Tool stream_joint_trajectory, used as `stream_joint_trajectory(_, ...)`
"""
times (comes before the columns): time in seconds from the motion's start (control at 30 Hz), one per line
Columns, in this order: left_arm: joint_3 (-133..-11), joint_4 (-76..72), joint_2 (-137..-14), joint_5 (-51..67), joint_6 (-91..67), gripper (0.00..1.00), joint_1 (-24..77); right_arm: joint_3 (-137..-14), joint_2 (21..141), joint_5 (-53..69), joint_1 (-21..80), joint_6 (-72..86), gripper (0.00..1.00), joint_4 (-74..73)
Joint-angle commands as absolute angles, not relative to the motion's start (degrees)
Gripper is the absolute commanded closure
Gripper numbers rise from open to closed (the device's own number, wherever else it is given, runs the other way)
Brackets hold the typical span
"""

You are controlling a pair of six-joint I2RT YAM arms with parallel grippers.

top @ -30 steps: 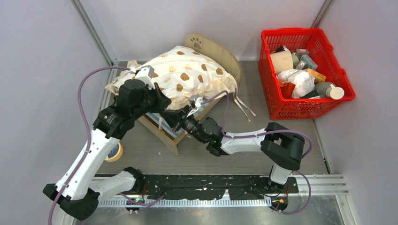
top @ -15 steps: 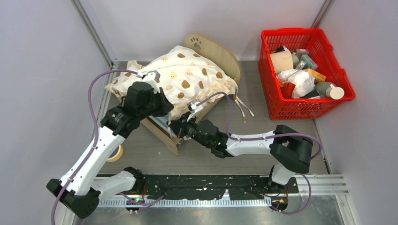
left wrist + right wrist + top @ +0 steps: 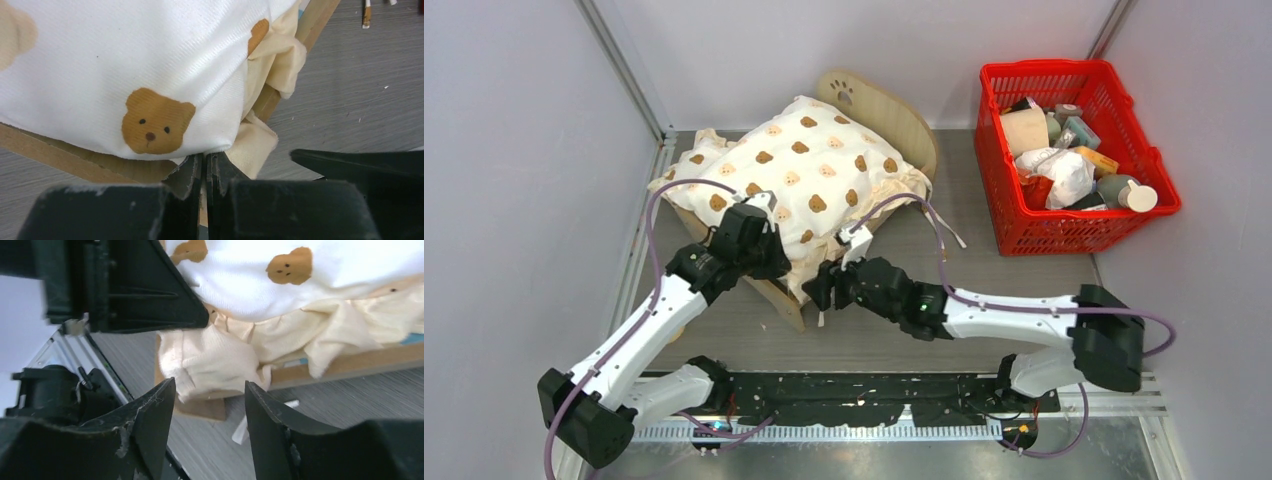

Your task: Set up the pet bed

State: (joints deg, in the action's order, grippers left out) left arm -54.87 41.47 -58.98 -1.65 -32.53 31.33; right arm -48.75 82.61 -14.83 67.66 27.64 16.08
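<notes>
The pet bed stands at the back middle, its arched headboard with the paw cutout showing. A cream bear-print cushion lies spread over it, and its ruffle hangs over the wooden near rail. My left gripper is at the cushion's near edge. In the left wrist view its jaws stand a hair apart under the cushion's hem; I cannot tell whether cloth is pinched. My right gripper is open at the bed's near corner, and nothing lies between its fingers.
A red basket full of several items stands at the back right. A tape roll lies just right of the left arm. White tie straps trail on the table right of the bed. Grey walls close in both sides.
Both arms drew back toward me and the bunched cushion now lies flat across the bed. The right gripper opened and let go of the ruffle. The left jaws parted slightly.
</notes>
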Motion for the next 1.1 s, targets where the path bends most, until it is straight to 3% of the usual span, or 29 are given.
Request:
stream_joint_trajectory(0.0,-55.40,40.76,-56.89,-2.47,-32.40,0.90,31.16,-42.02,73.44,-13.64,67.95,27.14,0.40,13.38)
stream_joint_trajectory(0.13,-57.03,42.52,-55.18,-4.02,-31.31,0.58,31.24,-35.55,73.68,-13.53,68.09,30.22,0.43,18.57)
stream_joint_trajectory(0.2,-58.64,44.07,-54.07,-6.26,-30.02,0.50,31.42,-33.00,75.11,-14.53,68.38,30.55,0.41,23.23)
stream_joint_trajectory(0.5,-67.25,52.59,-55.17,-20.91,-25.61,0.46,42.16,-28.61,88.85,-9.65,68.58,28.84,0.37,47.66)
stream_joint_trajectory(0.7,-68.78,53.73,-58.75,-28.51,-23.52,0.46,53.86,-26.80,90.19,-8.23,68.55,29.19,0.40,51.60)
stream_joint_trajectory(0.77,-68.77,53.25,-60.11,-29.96,-23.33,0.45,56.61,-26.88,90.47,-9.03,68.55,28.83,0.46,51.14)
stream_joint_trajectory(0.93,-67.73,52.41,-60.05,-27.03,-25.85,0.45,57.39,-23.89,87.18,-6.07,68.51,31.13,0.84,54.09)
stream_joint_trajectory(1.07,-64.74,53.19,-56.11,-28.77,-30.79,0.43,57.34,-23.78,80.92,-4.43,68.54,31.88,0.94,54.13)
